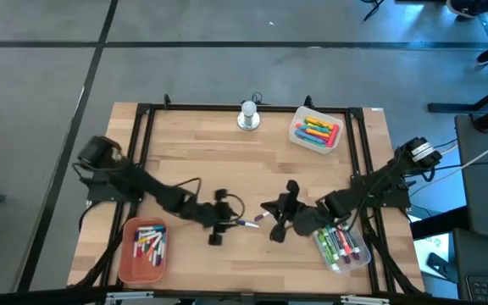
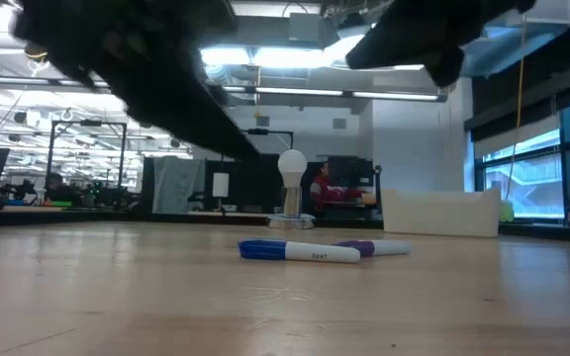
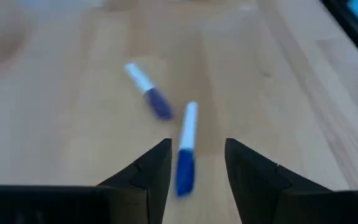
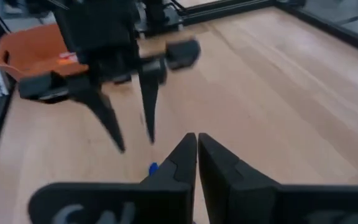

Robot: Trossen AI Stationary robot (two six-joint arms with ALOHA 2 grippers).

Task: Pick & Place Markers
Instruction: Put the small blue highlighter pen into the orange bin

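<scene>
Below left gripper (image 3: pixel 194 163) open jaws: blue marker (image 3: pixel 186 149); purple marker (image 3: pixel 149 91) beside.

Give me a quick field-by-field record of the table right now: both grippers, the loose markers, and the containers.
left gripper: open, fingers still above the blue-capped white marker lying on the wooden table
right gripper: shut, empty, near table centre
second loose marker: purple-capped white marker, lying beside the blue one
orange bin: near left, holds markers
clear near-right tray: holds markers
clear far-right tray: holds coloured markers
silver-white round knob: far edge, centre
</scene>
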